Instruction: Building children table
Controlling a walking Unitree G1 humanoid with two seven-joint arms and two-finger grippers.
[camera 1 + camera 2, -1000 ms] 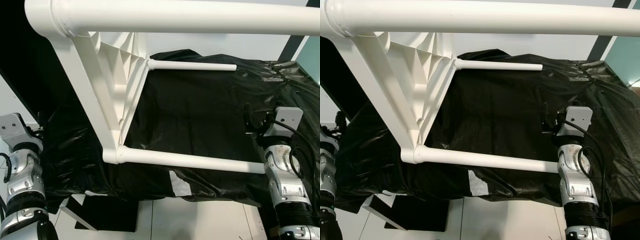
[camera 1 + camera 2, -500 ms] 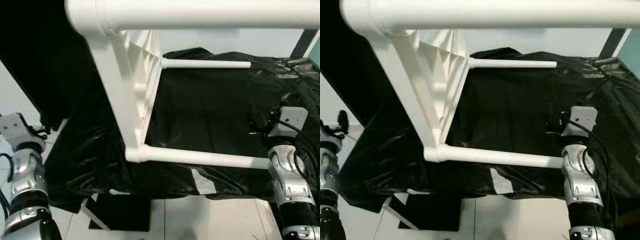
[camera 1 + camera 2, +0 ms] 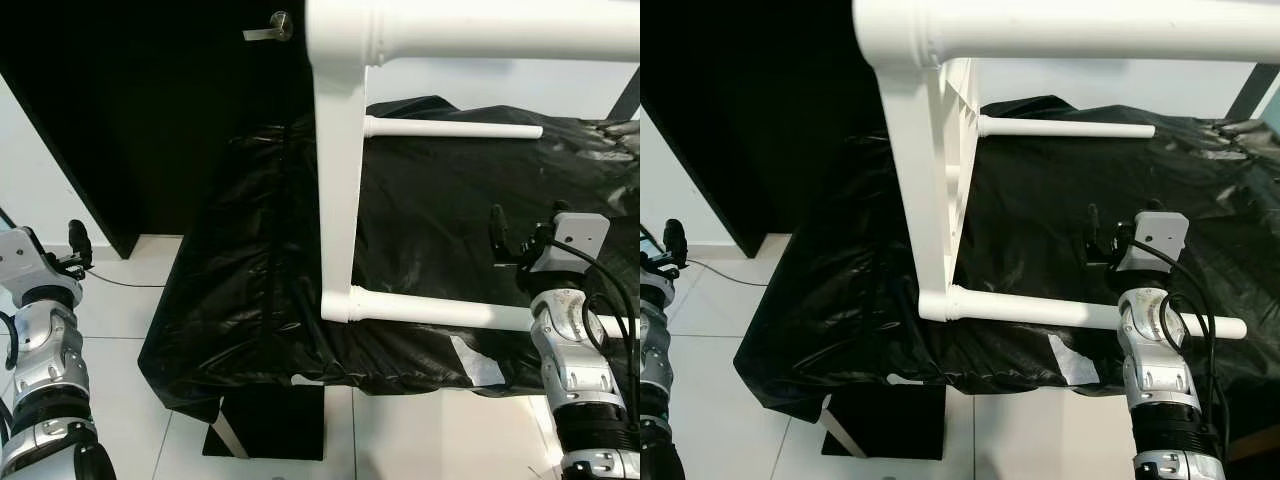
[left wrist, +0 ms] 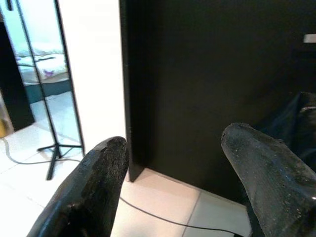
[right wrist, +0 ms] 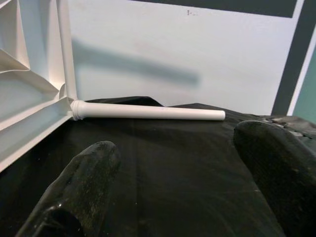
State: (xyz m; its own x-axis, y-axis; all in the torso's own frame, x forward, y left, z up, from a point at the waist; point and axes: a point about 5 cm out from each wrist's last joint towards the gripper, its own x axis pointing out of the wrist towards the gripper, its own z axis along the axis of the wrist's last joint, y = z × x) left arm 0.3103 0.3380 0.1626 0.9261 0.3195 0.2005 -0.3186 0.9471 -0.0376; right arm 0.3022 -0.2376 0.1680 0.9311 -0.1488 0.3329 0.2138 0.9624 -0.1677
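The white children's table lies on its side on a black plastic-covered surface (image 3: 250, 300). Its top (image 3: 338, 200) stands edge-on, ribbed underside facing right. Three white legs point right: a near one (image 3: 480, 25) high across the view, a far one (image 3: 455, 128), and a low one (image 3: 440, 312) along the front edge. My right gripper (image 3: 525, 228) is raised just above the low leg's free end, open, with nothing between its fingers (image 5: 89, 168). My left gripper (image 3: 70, 245) hangs at the far left over the floor, open and empty (image 4: 173, 143).
A black door with a metal handle (image 3: 270, 28) stands behind the covered surface's left end. White floor tiles (image 3: 120, 390) lie in front, with a thin cable (image 3: 130, 283) across them. A dark box (image 3: 265, 440) sits under the front edge. A stand (image 4: 54, 148) is by the wall.
The whole picture has slid right, so the camera has turned or stepped left. The table top now looks edge-on instead of showing its ribs. Both grippers keep their pose.
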